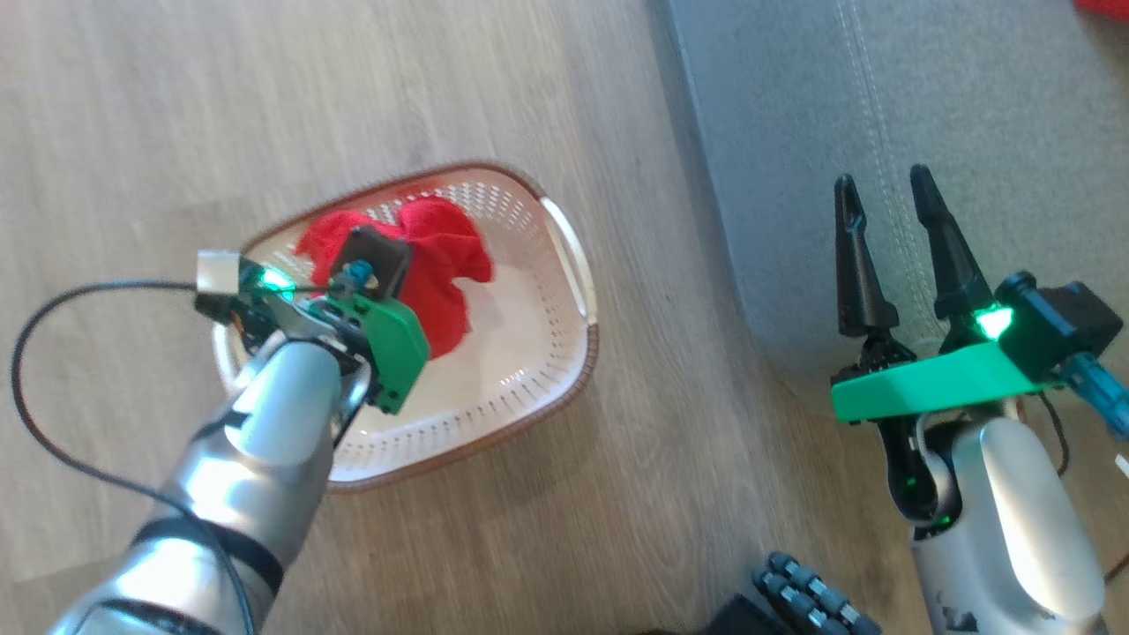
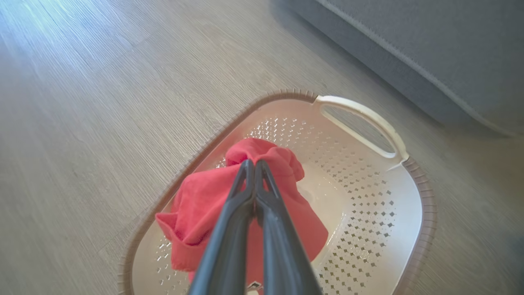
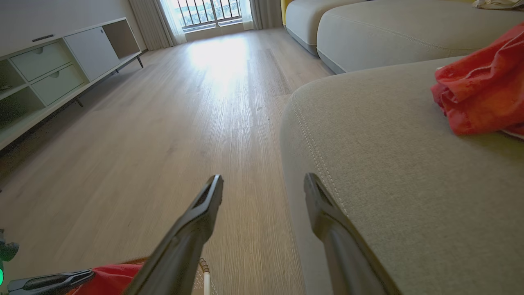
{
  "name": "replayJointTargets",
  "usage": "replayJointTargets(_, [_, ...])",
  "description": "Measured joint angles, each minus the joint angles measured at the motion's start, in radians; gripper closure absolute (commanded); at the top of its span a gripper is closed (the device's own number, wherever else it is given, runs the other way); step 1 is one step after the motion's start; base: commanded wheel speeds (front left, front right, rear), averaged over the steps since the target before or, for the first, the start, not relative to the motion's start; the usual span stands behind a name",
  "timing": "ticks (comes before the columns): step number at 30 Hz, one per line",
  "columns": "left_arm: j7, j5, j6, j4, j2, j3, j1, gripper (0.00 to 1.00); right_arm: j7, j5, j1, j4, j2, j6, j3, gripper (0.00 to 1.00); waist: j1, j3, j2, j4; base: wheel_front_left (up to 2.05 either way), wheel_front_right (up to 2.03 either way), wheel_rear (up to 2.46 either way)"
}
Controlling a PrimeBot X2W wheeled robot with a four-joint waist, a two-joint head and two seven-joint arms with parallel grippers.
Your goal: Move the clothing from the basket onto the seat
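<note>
The cream basket [image 1: 538,353] with a brown rim stands on the wooden floor, left of the grey-green seat [image 1: 970,106]. Red clothing [image 1: 437,265] is bunched at its far left side. In the left wrist view my left gripper [image 2: 254,164] is shut on a fold of the clothing [image 2: 196,205], which hangs over the basket [image 2: 368,205]. My right gripper [image 1: 882,176] is open and holds nothing, hovering at the seat's rounded corner [image 3: 409,164]. Another red garment [image 3: 479,94] lies on the seat.
A black cable [image 1: 26,397] loops from my left arm over the floor. A low white cabinet [image 3: 61,65] runs along the far wall, and more sofa cushions [image 3: 389,32] lie beyond the seat. Part of my dark base [image 1: 803,600] shows at the bottom.
</note>
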Motion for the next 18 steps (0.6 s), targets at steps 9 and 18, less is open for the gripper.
replayJointTargets(9, [0.0,-0.022,0.022,-0.286,0.002,0.059,0.151,1.0,0.0,-0.018,0.03,0.026,0.0,0.0,-0.027,0.0,0.0,-0.128,0.0,0.072,0.0,0.0,0.0])
replayJointTargets(18, [-0.001,-0.026,0.023,-0.645,0.001,0.193,0.288,1.0,0.0,-0.025,0.076,0.05,0.0,0.0,-0.028,0.0,0.0,-0.244,0.0,0.121,0.0,0.0,0.0])
